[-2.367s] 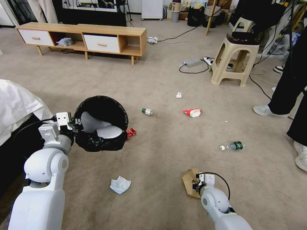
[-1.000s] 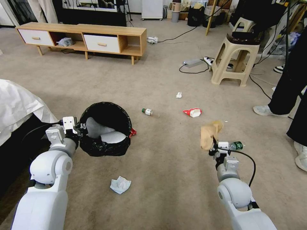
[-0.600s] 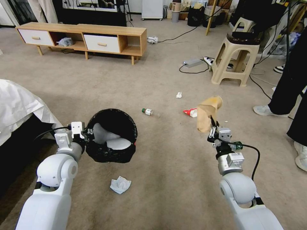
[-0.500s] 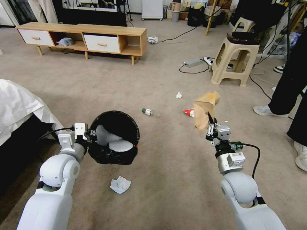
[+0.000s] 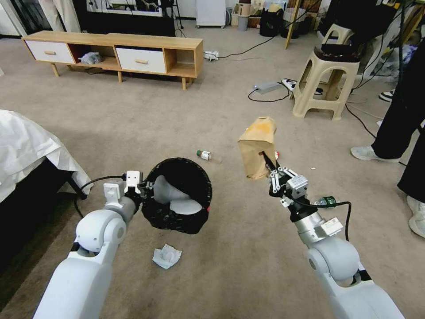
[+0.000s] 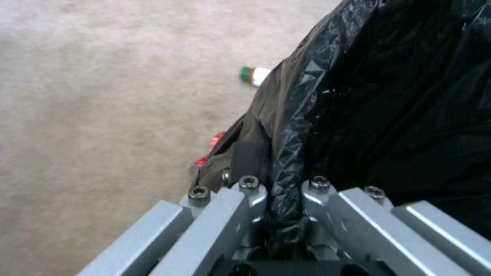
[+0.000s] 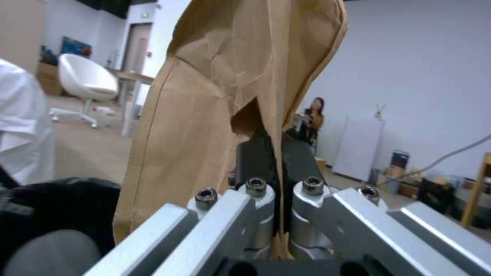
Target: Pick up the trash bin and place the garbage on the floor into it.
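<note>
Above floor (image 5: 230, 248): L tool (image 5: 142, 189) clamped on bin (image 5: 179, 195) rim, mouth up to receive. R tool (image 5: 268, 170) pinches paper bag (image 5: 256, 146), raised beside bin, not yet over opening.

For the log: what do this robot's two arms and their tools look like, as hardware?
Both arms are glossy white with rounded, ball-like joint housings and grey metal wrist sections. The left tool and right tool have silver-grey linkage fingers fastened with dark hex-socket screws on a black base. A black cable loops from each wrist. A white boxy module sits at each wrist.
</note>
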### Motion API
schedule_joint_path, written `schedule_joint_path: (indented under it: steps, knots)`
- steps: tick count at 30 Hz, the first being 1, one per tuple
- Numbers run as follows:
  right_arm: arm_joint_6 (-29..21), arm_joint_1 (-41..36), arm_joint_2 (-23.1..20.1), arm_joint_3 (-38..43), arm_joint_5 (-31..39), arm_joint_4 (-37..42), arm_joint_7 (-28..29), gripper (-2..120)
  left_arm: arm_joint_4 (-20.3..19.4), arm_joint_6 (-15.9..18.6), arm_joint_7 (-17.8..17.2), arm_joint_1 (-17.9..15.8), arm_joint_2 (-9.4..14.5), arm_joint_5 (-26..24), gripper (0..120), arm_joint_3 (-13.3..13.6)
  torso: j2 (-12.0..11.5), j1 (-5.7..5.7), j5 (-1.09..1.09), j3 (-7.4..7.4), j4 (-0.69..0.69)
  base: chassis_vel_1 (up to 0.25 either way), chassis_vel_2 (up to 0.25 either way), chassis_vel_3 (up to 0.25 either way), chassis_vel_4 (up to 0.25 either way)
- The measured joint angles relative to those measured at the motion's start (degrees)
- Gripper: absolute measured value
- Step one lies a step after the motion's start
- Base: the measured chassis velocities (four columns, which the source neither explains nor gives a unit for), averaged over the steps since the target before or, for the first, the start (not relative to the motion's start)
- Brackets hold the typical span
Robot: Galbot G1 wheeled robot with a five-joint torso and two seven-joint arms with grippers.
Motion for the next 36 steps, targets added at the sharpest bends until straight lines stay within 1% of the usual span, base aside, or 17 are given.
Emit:
schedule_joint_path:
  steps: [3,5,6,8,9,11,12,14,15,17,18,19,21,22,25,28,36]
  knots:
    - [0.4,0.0,-0.1,0.1,0.1,-0.1,-1.2,0,0.1,-0.1,0.2,-0.5,-0.1,-0.9,1,1.3,0.0,0.00,0.00,0.00,0.00,0.000,0.000,0.000,0.000]
    - [0.9,0.0,-0.2,0.1,0.1,-0.4,-2.5,0,0.5,-0.5,0.6,-1.3,-0.3,-1.7,1,3.2,0.0,0.00,0.01,0.00,0.00,0.000,0.000,0.000,0.000]
    - [0.9,0.0,-0.2,0.1,0.1,-0.4,-2.5,0,0.5,-0.5,0.6,-1.3,-0.3,-1.7,1,3.2,0.0,0.00,0.01,0.00,0.00,0.000,0.000,0.000,0.000]
    - [1.1,-0.1,-0.4,0.2,0.1,-0.6,-3.5,0,0.9,-1.2,1.3,-1.9,-0.6,-1.8,1,4.9,0.0,0.00,0.00,0.00,0.00,0.000,0.000,0.000,0.000]
    - [1.1,-0.1,-0.4,0.2,0.1,-0.6,-3.5,0,0.9,-1.2,1.3,-1.9,-0.6,-1.8,1,4.9,0.0,0.00,0.00,0.00,0.00,0.000,0.000,0.000,0.000]
    - [1.3,-0.3,-0.6,0.2,0.1,-0.8,-4.2,0,1.4,-2.0,2.2,-2.4,-0.9,-2.0,1,6.3,0.0,0.00,0.00,0.00,0.00,0.000,0.000,0.000,0.000]
    - [1.3,-0.3,-0.6,0.2,0.1,-0.8,-4.2,0,1.4,-2.0,2.2,-2.4,-0.9,-2.0,1,6.3,0.0,0.00,0.00,0.00,0.00,0.000,0.000,0.000,0.000]
    - [1.5,-0.6,-1.0,0.4,0.1,-1.1,-5.0,0,2.3,-3.2,3.3,-3.1,-1.1,-2.3,1,8.4,0.0,0.00,0.00,0.00,0.00,0.000,0.000,0.000,0.000]
    - [1.5,-0.6,-1.0,0.4,0.1,-1.1,-5.0,0,2.3,-3.2,3.3,-3.1,-1.1,-2.3,1,8.4,0.0,0.00,0.00,0.00,0.00,0.000,0.000,0.000,0.000]
    - [1.6,-0.7,-1.3,0.5,0.1,-1.3,-5.5,0,2.6,-3.7,3.7,-3.5,-1.2,-2.9,1,9.6,0.0,0.00,0.00,0.00,0.00,0.000,0.000,0.000,0.000]
    - [1.6,-0.8,-1.3,0.5,0.1,-1.5,-5.8,0,3.0,-3.8,3.9,-3.9,-1.4,-3.5,1,10.8,0.0,0.00,0.00,0.00,0.00,0.000,0.000,0.000,0.000]
    - [1.6,-0.8,-1.3,0.5,0.1,-1.5,-5.8,0,3.0,-3.8,3.9,-3.9,-1.4,-3.5,1,10.8,0.0,0.00,0.00,0.00,0.00,0.000,0.000,0.000,0.000]
    - [1.8,-0.9,-1.4,0.6,0.1,-1.7,-6.4,0,3.5,-4.0,3.9,-4.3,-1.8,-4.7,1,12.7,0.0,0.00,0.00,0.00,0.00,0.000,0.000,0.000,0.000]
    - [1.8,-0.9,-1.4,0.6,0.1,-1.7,-6.4,0,3.5,-4.0,3.9,-4.3,-1.8,-4.7,1,12.7,0.0,0.00,0.00,0.00,0.00,0.000,0.000,0.000,0.000]
    - [2.2,-0.9,-1.6,0.8,0.1,-2.1,-7.5,0,3.9,-4.0,3.7,-4.8,-2.1,-5.8,1,14.4,0.0,0.00,0.00,0.00,0.00,0.000,0.000,0.000,0.000]
    - [2.4,-1.0,-1.7,1.0,0.1,-2.3,-8.1,0,4.3,-4.0,3.5,-5.1,-2.3,-6.3,1,15.4,0.0,0.00,0.00,0.00,0.00,0.000,0.000,0.000,0.000]
    - [2.6,-1.1,-1.7,1.1,0.0,-2.8,-9.1,0,5.2,-4.2,3.4,-5.5,-3.2,-6.6,1,16.9,0.0,0.00,0.00,0.00,0.00,0.000,0.000,0.000,0.000]
